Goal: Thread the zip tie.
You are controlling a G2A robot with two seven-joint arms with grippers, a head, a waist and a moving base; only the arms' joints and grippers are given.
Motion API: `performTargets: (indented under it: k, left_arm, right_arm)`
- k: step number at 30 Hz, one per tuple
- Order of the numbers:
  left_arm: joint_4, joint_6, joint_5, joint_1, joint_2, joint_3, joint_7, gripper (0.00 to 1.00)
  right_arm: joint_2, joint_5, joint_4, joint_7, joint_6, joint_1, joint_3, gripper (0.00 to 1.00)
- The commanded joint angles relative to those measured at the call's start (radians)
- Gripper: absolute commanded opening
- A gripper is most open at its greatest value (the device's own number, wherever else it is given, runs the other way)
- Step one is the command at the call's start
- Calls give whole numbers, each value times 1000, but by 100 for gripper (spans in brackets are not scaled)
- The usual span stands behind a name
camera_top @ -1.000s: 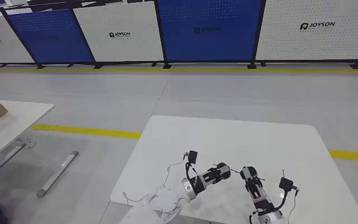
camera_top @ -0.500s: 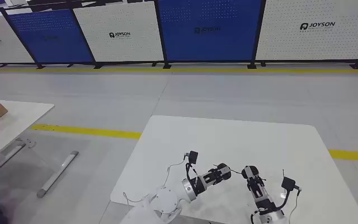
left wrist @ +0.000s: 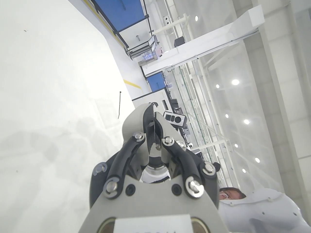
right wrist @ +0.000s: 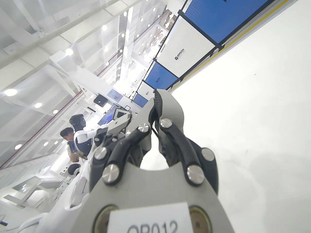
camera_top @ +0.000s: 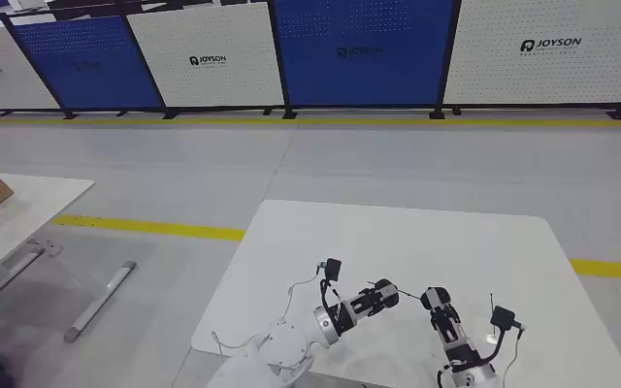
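Left end effector [left wrist: 153, 107] appears clamped partway along, and right end effector [right wrist: 156, 94] on an end of, the black zip tie [camera_top: 408, 294] stretched between them above the counter [camera_top: 388, 238]. Threading looks unfinished, with no closed loop visible.

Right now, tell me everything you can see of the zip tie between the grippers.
The zip tie is a thin dark strip, plastic by its look, stretched roughly straight across the gap between the two grippers over the white table. The left gripper is shut partway along it, the right gripper on one end. Its head is too small to make out.
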Motion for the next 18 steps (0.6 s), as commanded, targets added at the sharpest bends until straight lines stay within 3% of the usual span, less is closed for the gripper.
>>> performTargets:
  k: [1, 18]
  left_arm:
    - [2, 3, 0, -3, 0, 0, -2, 0]
    - [8, 9, 17, -8, -2, 4, -4, 0]
  right_arm:
    - [1, 1, 1, 2, 0, 1, -1, 0]
    - [7, 4, 3, 3, 0, 5, -10, 0]
